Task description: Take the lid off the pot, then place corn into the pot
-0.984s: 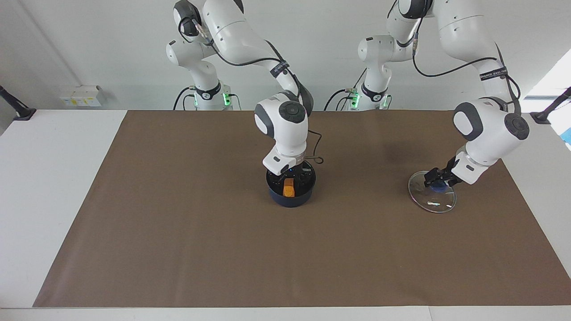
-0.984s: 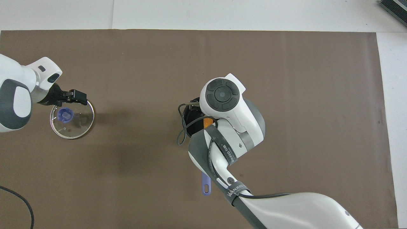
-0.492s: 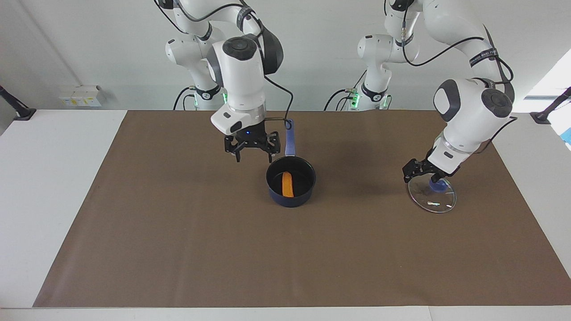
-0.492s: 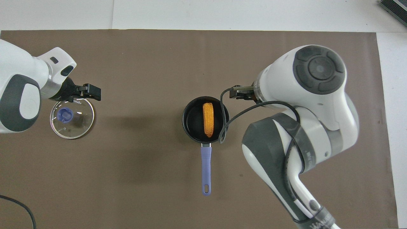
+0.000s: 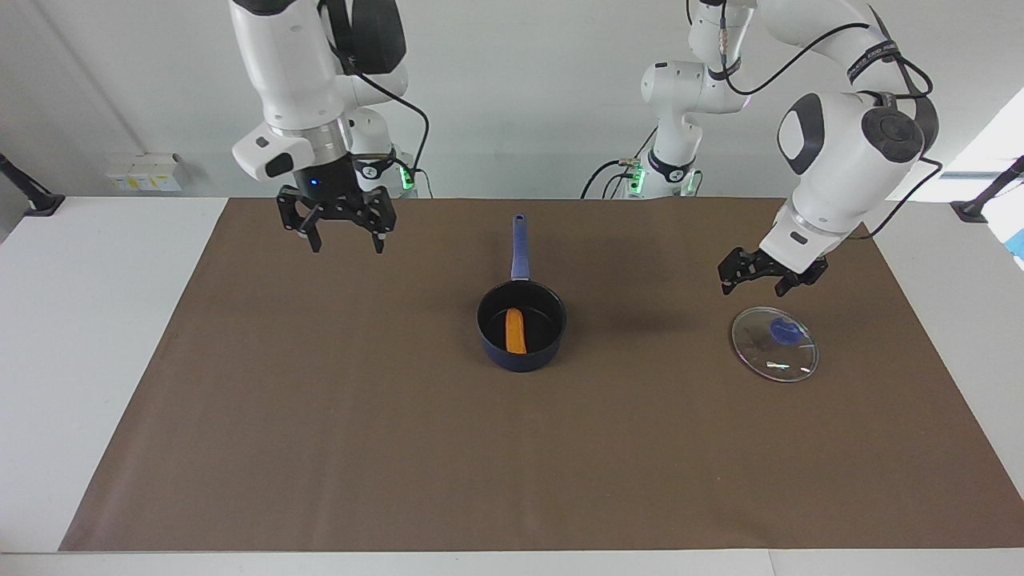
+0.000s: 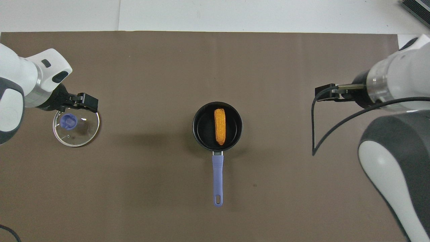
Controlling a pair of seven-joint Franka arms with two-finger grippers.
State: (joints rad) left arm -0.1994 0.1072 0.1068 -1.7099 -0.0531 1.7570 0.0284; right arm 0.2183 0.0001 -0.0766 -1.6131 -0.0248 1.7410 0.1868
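Both steps look done: the yellow-orange bumpy corn cob (image 5: 516,331) lies in the dark navy saucepan (image 5: 522,347) mid-table, the round clear glass lid (image 5: 774,344) rests toward the left arm's end, and the left gripper (image 5: 764,276) above it and the right gripper (image 5: 344,232) high over the mat toward the right arm's end both hang spread and empty.

From above you get little of the right gripper (image 6: 327,92), since its own wrist and cable cover most of it and the arm runs off the picture's edge, so the fingers' spread cannot be read there. The left arm is also cut by the edge in that view, and the left gripper (image 6: 88,102) overlaps the rim of the lid (image 6: 80,132). In the facing view both arms leave the top of the picture, and the corn (image 5: 516,331) looks too small for you to make out kernels.
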